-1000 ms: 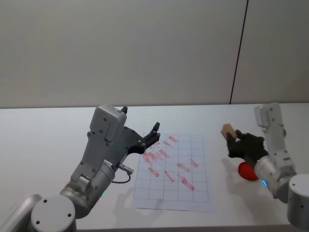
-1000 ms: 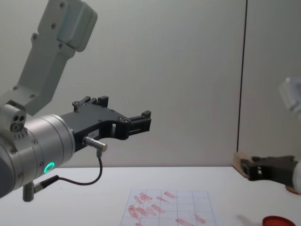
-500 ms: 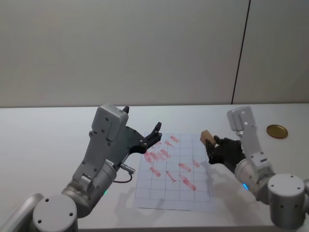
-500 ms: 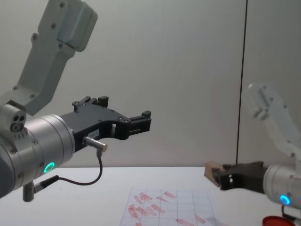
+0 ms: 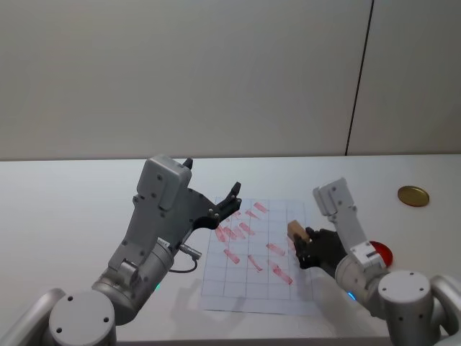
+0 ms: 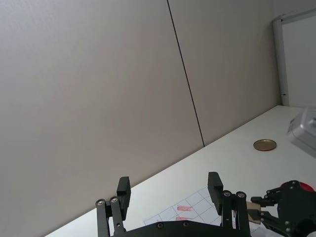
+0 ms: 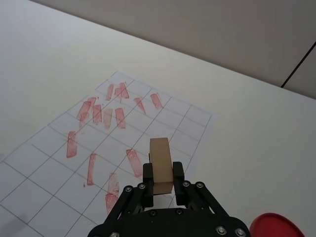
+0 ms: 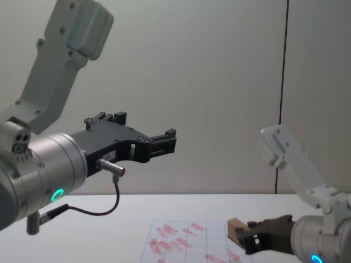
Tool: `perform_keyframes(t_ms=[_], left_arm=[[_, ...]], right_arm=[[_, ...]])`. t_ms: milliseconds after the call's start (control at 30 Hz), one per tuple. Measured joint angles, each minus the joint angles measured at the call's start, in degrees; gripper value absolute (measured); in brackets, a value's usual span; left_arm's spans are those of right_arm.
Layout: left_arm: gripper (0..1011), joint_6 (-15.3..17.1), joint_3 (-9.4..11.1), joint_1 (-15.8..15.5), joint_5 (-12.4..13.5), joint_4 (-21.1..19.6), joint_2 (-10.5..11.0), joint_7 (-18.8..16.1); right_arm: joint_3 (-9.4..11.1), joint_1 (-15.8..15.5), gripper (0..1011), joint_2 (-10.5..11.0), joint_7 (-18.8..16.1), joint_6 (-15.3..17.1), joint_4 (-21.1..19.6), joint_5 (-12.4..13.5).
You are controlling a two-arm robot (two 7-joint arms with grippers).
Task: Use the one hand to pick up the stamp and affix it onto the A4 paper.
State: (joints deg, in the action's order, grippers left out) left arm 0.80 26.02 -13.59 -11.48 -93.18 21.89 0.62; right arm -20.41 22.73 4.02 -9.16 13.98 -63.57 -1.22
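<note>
Your right hand [image 5: 305, 244] pinches the stamp [image 5: 295, 230] low over the paper [image 5: 241, 288] at its 3 o'clock edge; bare squares lie below. Left hand [image 5: 227, 204] hangs spread, raised at 10 o'clock.

White table [image 5: 72, 194], gridded A4 paper [image 5: 248, 288], red ink pad [image 5: 381, 254], brass disc [image 5: 413, 195]

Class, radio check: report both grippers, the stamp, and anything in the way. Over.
Right gripper shut on stamp, low over right side of paper. Left gripper open, raised high, idle. Ink pad sits off the sheet, not blocking.
</note>
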Motion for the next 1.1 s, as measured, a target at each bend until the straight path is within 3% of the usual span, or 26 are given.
perform_keyframes(t_ms=[500,1100], left_arm=[[993,0.0,0.0,0.0,0.0,0.0,0.0,0.0],[993,0.0,0.0,0.0,0.0,0.0,0.0,0.0]], right_arm=[[-0.6,0.3,224,-0.7,-0.1,2.3,2.2,-0.7],[-0.2,1.0,224,-1.4,0.1,2.8,5.4,1.8]])
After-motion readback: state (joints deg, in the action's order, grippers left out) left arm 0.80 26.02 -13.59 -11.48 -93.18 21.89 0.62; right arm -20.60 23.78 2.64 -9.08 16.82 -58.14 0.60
